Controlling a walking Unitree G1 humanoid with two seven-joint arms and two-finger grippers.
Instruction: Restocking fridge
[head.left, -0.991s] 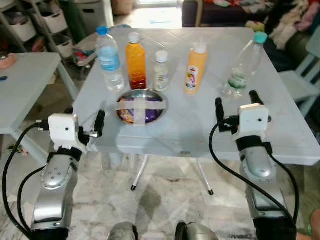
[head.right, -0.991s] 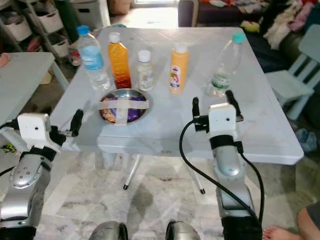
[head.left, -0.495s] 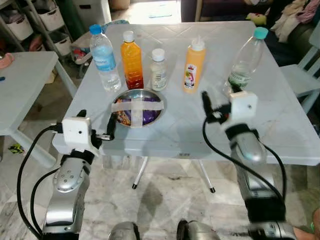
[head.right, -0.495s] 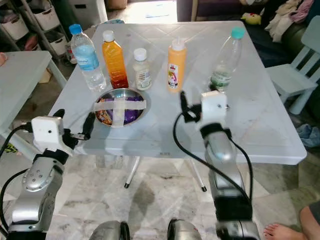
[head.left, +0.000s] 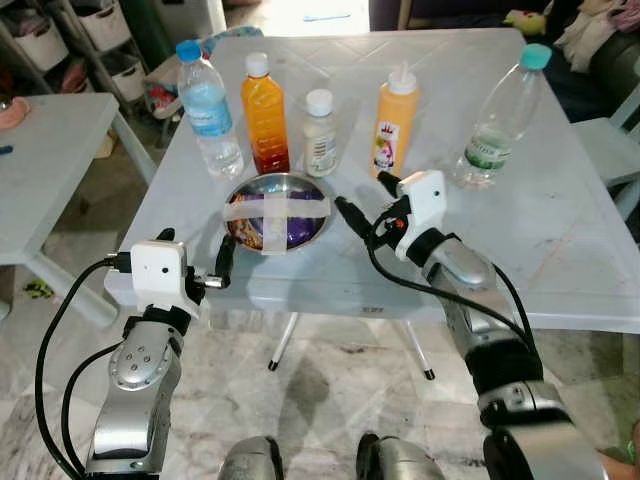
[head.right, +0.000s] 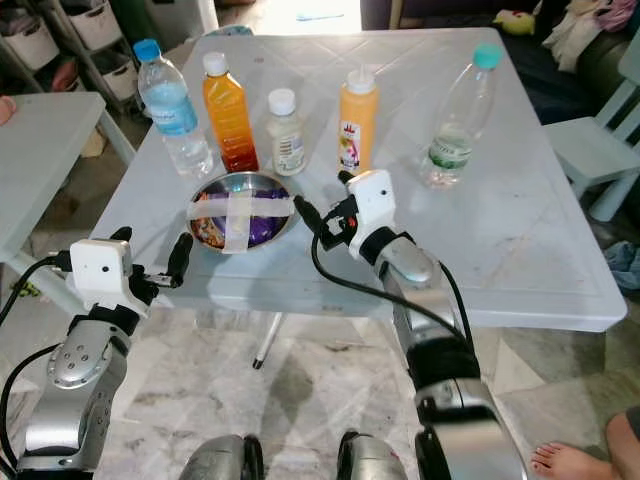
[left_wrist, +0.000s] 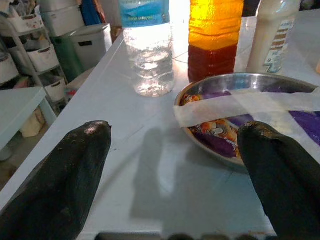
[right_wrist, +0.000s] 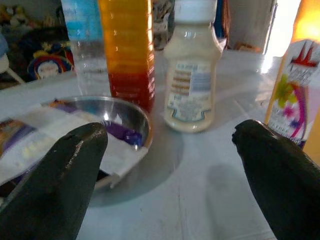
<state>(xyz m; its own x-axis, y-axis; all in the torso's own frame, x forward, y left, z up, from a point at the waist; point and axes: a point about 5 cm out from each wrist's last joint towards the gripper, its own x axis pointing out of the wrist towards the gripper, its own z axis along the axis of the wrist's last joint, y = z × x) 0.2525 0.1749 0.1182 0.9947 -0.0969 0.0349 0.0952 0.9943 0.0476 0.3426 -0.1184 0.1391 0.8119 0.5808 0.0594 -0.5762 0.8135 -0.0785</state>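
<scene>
Your right end effector (head.left: 362, 201), fingers spread wide, hovers over the tabletop (head.left: 560, 240) just beside the taped steel bowl (head.left: 276, 210); your left end effector (head.left: 193, 262), also wide, waits at the near edge. Beyond the bowl stands the cream bottle (head.left: 319, 133): light, rigid, probably slick. Grip its straight body below the cap.

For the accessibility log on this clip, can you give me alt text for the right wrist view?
Two open black fingers of the right end effector frame a white table, aimed between a taped steel bowl and a small cream bottle. Behind stand an orange juice bottle and a water bottle; a yellow squeeze bottle stands nearer, at the right.
</scene>
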